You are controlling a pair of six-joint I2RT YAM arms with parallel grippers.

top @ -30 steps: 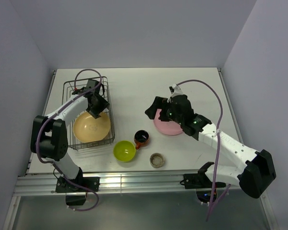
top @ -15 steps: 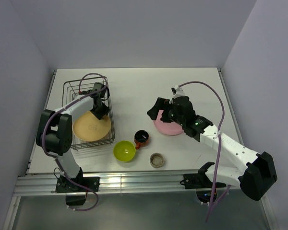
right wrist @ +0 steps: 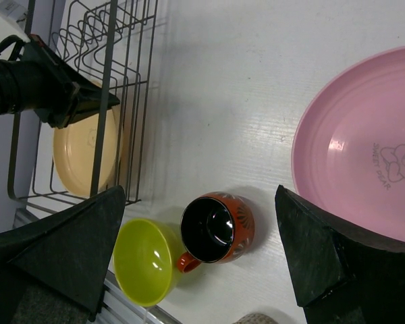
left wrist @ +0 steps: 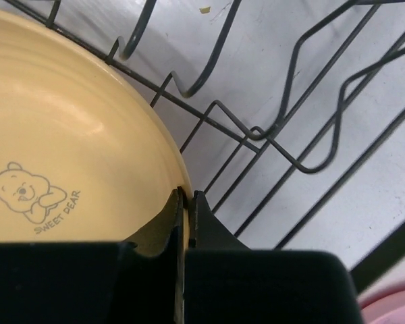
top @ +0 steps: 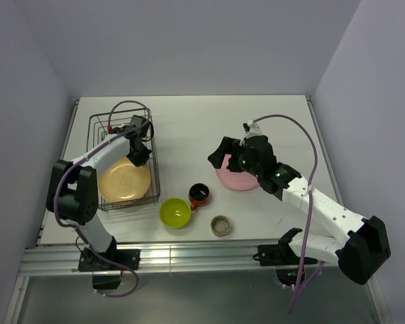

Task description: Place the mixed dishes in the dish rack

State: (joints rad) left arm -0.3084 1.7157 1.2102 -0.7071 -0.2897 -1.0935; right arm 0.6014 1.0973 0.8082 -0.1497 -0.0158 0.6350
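Note:
The black wire dish rack (top: pixel 98 135) (left wrist: pixel 304 169) stands at the table's left. The yellow-orange plate (top: pixel 121 183) (left wrist: pixel 67 128) lies in its near half. My left gripper (top: pixel 141 154) (left wrist: pixel 187 196) is shut on that plate's right rim. My right gripper (top: pixel 231 159) (right wrist: pixel 201 196) hangs open above the table, just left of the pink plate (top: pixel 233 181) (right wrist: pixel 364 155), holding nothing. The red-orange mug (top: pixel 199 194) (right wrist: pixel 217 228), lime-green bowl (top: pixel 175 212) (right wrist: pixel 142 260) and grey-beige cup (top: pixel 221 225) sit on the table near the front edge.
Upright prongs (left wrist: pixel 209 61) fill the rack's far half. Walls close the table at the back and on both sides. A metal rail (top: pixel 189 256) runs along the near edge, by the arm bases.
My left gripper has closed onto the yellow plate's rim, and the plate now lies lower and a little further left in the rack. The right arm has barely moved.

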